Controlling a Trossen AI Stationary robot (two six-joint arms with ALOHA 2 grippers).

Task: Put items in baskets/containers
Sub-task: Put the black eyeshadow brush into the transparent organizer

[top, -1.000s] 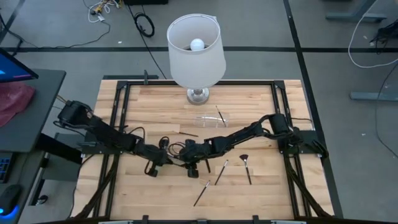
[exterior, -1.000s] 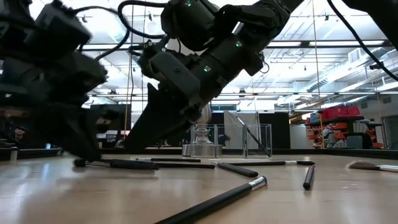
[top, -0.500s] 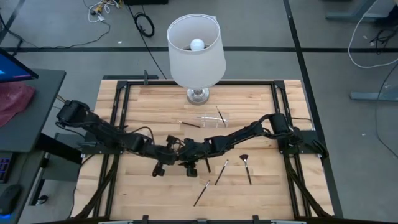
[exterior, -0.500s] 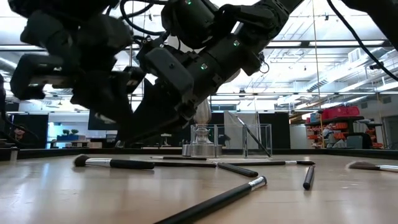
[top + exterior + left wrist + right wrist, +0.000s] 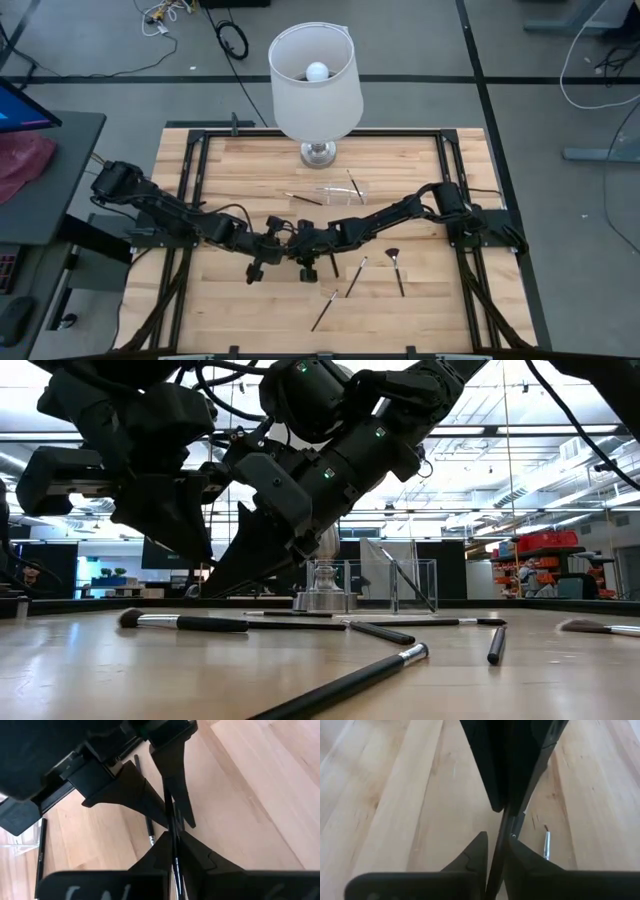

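Black and slim, a makeup brush (image 5: 175, 851) runs between the two grippers above mid-table, its long axis in line with both sets of fingers. The left gripper (image 5: 272, 243) pinches one end; the right gripper (image 5: 297, 241) closes its fingers (image 5: 475, 854) on the other — nose to nose. Well behind them, nearer the lamp (image 5: 315, 72), the clear box (image 5: 343, 192) holds one brush leaning upright.

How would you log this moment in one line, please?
phase: both arms on one brush | left end effector: shut on brush, mid-table | right end effector: closing on same brush | clear box: near lamp
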